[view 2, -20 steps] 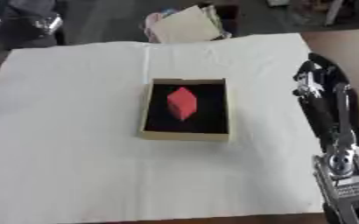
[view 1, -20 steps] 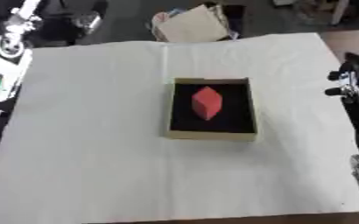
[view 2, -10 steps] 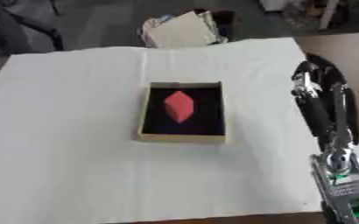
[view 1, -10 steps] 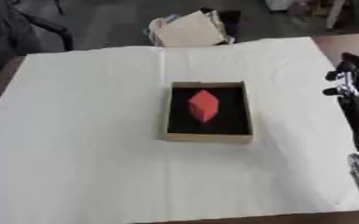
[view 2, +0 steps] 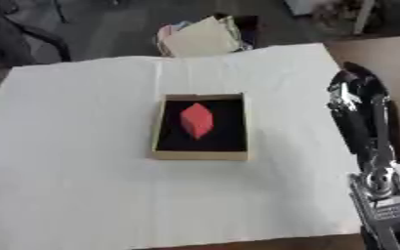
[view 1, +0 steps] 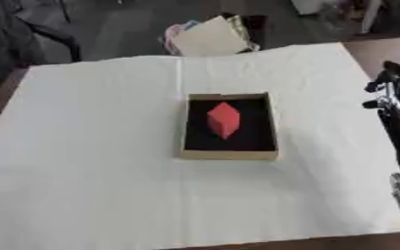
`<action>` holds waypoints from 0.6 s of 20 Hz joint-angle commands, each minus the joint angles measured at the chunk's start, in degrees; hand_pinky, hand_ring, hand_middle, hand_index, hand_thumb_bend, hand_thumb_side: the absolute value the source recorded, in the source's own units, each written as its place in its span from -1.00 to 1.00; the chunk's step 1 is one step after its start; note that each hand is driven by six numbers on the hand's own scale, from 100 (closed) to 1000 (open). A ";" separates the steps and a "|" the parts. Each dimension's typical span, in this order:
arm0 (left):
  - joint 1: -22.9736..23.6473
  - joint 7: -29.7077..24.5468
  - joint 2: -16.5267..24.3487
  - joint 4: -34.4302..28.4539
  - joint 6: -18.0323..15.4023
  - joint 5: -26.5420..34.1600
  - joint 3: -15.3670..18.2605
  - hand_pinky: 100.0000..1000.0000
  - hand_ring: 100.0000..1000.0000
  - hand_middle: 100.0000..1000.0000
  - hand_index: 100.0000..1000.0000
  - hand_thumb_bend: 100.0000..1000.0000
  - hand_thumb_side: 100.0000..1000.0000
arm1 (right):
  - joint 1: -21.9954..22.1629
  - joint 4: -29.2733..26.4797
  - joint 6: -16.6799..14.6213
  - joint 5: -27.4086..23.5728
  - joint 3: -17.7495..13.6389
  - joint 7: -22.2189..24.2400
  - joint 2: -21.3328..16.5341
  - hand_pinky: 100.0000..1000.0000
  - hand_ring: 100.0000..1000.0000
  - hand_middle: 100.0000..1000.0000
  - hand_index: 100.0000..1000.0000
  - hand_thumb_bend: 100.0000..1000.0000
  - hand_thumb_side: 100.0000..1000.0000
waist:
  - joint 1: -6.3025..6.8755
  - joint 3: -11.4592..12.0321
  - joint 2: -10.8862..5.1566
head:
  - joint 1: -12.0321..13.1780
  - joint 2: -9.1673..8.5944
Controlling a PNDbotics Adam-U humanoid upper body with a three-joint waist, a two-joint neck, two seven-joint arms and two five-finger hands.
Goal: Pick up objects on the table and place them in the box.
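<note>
A red block (view 1: 224, 118) lies inside the shallow box (view 1: 229, 155) at the middle of the white-covered worktop (view 1: 92, 161). The right hand (view 2: 357, 93) hangs over the worktop's right edge, well apart from the box; I cannot tell whether its fingers are spread or curled.

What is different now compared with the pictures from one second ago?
The black and white equipment seen at the table's left edge one second ago is gone from view; the camera has also shifted a little. Unchanged: the red block lies in the box on the white cloth, and the right hand hangs at the right edge.

Dark floor (view 1: 127, 29) beyond white-covered table (view 1: 92, 185)
</note>
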 commanded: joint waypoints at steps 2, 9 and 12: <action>-0.76 -2.80 3.32 5.22 -1.95 0.98 -2.48 0.40 0.17 0.11 0.49 -0.88 -0.33 | -0.46 -0.61 -0.15 0.14 -0.04 0.06 -1.18 0.05 0.44 -0.04 0.68 -1.00 0.38 | -0.01 -0.07 -0.74 | 0.11 0.20; -0.95 -3.16 2.86 6.18 -2.96 1.17 -3.19 0.40 0.16 0.11 0.48 -0.89 -0.33 | -0.30 -0.63 -0.15 0.04 -0.13 -0.09 -1.16 0.05 0.44 -0.04 0.68 -1.00 0.38 | -0.12 -0.01 -0.83 | 0.21 0.33; -0.88 -2.92 2.76 6.30 -2.94 0.88 -3.24 0.40 0.16 0.10 0.49 -0.90 -0.34 | -0.28 -0.63 -0.14 0.03 -0.16 -0.14 -1.19 0.05 0.44 -0.04 0.68 -1.00 0.38 | -0.15 0.07 -0.90 | 0.22 0.26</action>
